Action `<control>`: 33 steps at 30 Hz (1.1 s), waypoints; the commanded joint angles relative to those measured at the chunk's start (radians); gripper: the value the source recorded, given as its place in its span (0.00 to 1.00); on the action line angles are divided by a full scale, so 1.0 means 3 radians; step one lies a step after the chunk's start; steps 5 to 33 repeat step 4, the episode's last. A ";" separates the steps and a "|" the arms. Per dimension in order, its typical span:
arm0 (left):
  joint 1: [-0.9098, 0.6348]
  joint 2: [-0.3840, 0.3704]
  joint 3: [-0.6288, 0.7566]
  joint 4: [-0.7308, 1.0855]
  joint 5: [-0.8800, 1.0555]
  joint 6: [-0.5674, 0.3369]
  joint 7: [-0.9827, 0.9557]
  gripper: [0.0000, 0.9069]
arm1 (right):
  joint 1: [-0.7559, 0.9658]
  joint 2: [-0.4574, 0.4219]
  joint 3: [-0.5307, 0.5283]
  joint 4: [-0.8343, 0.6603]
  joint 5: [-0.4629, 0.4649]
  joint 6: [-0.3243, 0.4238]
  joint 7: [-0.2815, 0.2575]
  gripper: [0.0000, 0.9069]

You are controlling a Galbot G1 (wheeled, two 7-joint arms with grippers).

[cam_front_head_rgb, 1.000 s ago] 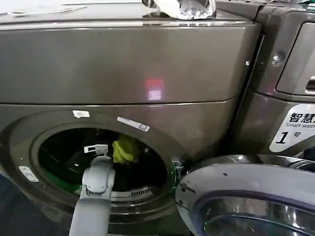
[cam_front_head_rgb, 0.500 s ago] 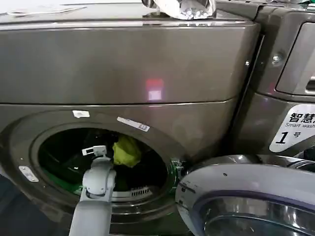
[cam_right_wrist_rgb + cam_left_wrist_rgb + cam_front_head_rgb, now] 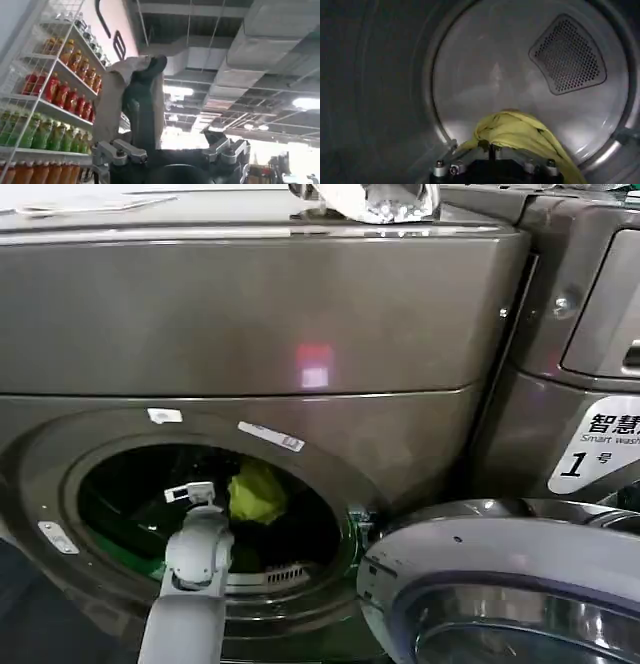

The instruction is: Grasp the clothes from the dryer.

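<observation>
The dryer (image 3: 260, 314) is a bronze-grey front-loader with its round porthole open. My left arm reaches into the drum, and my left gripper (image 3: 215, 496) (image 3: 491, 146) is shut on a bright yellow-green piece of clothes (image 3: 257, 492) (image 3: 517, 131). That piece bunches up over the fingertips and hangs clear in front of the drum's back wall (image 3: 495, 75). My right gripper (image 3: 146, 75) points up toward the ceiling, open and holding no clothes. A whitish, silvery thing peeks in above the dryer's top (image 3: 365, 199).
The dryer's door (image 3: 500, 574) stands swung open at the lower right, close to my left arm. A second machine (image 3: 585, 334) with a white "1" sticker (image 3: 598, 446) stands to the right. A perforated vent (image 3: 568, 54) sits in the drum's back wall. Shelves of bottles (image 3: 55, 90) are behind me.
The yellow-green piece looks much the same as before. The left arm has edged slightly left and back.
</observation>
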 commanded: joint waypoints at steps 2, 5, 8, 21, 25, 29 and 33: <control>-0.0009 0.0029 -0.0006 0.0011 -0.0017 0.0002 0.0010 0.00 | -0.0004 -0.0011 0.0036 0.0070 0.0071 -0.0162 0.0059 1.00; -0.0008 0.0030 -0.0007 0.0010 -0.0017 0.0003 0.0016 0.00 | -0.0003 -0.0011 0.0035 0.0073 0.0067 -0.0166 0.0059 1.00; -0.0008 0.0030 -0.0007 0.0010 -0.0017 0.0003 0.0016 0.00 | -0.0003 -0.0011 0.0035 0.0073 0.0067 -0.0166 0.0059 1.00; -0.0008 0.0030 -0.0007 0.0010 -0.0017 0.0003 0.0016 0.00 | -0.0003 -0.0011 0.0035 0.0073 0.0067 -0.0166 0.0059 1.00; -0.0008 0.0030 -0.0007 0.0010 -0.0017 0.0003 0.0016 0.00 | -0.0003 -0.0011 0.0035 0.0073 0.0067 -0.0166 0.0059 1.00; -0.0008 0.0030 -0.0007 0.0010 -0.0017 0.0003 0.0016 0.00 | -0.0003 -0.0011 0.0035 0.0073 0.0067 -0.0166 0.0059 1.00; -0.0008 0.0030 -0.0007 0.0010 -0.0017 0.0003 0.0016 0.00 | -0.0003 -0.0011 0.0035 0.0073 0.0067 -0.0166 0.0059 1.00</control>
